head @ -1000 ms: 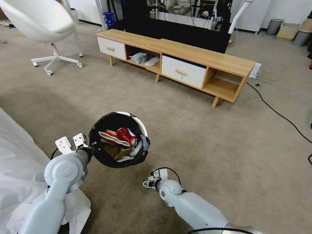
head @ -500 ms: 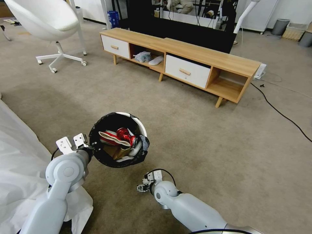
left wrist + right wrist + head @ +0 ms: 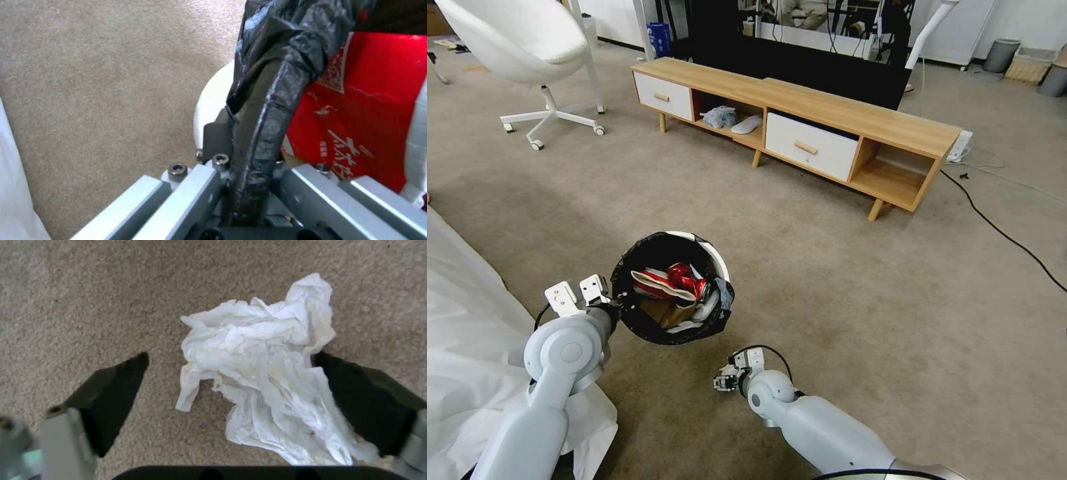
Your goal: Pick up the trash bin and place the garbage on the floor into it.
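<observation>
The trash bin [image 3: 715, 255], white with a black bag over its rim, hangs above the carpet. My left gripper [image 3: 617, 308] is shut on its left rim, and the left wrist view shows the gripper [image 3: 249, 140] clamped on the bag-covered rim [image 3: 267, 100]. Inside lie a crushed red can [image 3: 684, 275], a red-white wrapper [image 3: 654, 283] [image 3: 369, 110] and brown paper [image 3: 664, 312]. My right gripper [image 3: 724, 381] points down at the floor, just right of and nearer than the bin. In the right wrist view it [image 3: 230, 359] stands open around a crumpled white tissue [image 3: 258, 340] on the carpet.
A white sheet [image 3: 467, 347] covers something at my left. Ahead stands a long wooden cabinet [image 3: 854, 117] with white drawers, and a white swivel chair [image 3: 514, 40] is at the far left. A black cable [image 3: 1007, 240] runs across the carpet on the right.
The whole picture shifted as the camera moved. My right gripper rose slightly. The left gripper keeps its hold on the bin.
</observation>
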Robot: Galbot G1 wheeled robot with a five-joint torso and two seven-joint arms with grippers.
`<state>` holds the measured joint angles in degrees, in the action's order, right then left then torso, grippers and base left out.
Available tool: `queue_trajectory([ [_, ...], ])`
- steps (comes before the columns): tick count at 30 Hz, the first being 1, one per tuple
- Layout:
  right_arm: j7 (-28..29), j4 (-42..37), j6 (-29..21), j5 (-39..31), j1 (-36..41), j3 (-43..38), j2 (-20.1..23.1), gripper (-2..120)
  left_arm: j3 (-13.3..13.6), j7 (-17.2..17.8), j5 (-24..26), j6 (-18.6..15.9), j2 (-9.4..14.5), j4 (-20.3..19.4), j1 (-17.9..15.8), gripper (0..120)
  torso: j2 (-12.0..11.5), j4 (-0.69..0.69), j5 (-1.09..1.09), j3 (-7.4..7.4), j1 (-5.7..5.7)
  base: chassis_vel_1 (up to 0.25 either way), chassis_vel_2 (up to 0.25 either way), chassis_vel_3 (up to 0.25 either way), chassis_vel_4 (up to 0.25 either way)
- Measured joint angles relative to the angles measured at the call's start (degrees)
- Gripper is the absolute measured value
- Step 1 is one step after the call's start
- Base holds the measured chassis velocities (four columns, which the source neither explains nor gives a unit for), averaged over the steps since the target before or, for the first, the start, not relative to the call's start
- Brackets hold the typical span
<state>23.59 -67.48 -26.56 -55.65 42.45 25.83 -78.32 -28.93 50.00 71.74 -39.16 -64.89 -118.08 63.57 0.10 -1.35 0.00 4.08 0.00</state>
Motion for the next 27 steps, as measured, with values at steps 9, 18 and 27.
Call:
queue_trajectory([
  [9,-0.5,0.1,0.3,0.2,-0.1,0.2,0.0,62,0.0,-0.1,-0.4,0.0,-0.2,0.3,0.0,0,0.0,-0.01,-0.02,-0.01,0.0,0.0,0.0,0.0,0.0],
  [18,-0.7,0.2,0.4,0.3,-0.1,0.2,0.1,26,0.0,-0.3,-0.5,0.0,-0.3,0.4,0.0,0,0.0,0.02,0.0,-0.01,0.0,0.0,0.0,0.0,0.0],
  [27,-0.5,-0.5,0.6,-0.1,-0.4,0.3,0.3,0,0.5,-0.3,-0.6,0.0,-0.2,0.3,0.0,0,0.0,0.01,0.01,0.0,0.0,0.0,0.0,0.0,0.0],
])
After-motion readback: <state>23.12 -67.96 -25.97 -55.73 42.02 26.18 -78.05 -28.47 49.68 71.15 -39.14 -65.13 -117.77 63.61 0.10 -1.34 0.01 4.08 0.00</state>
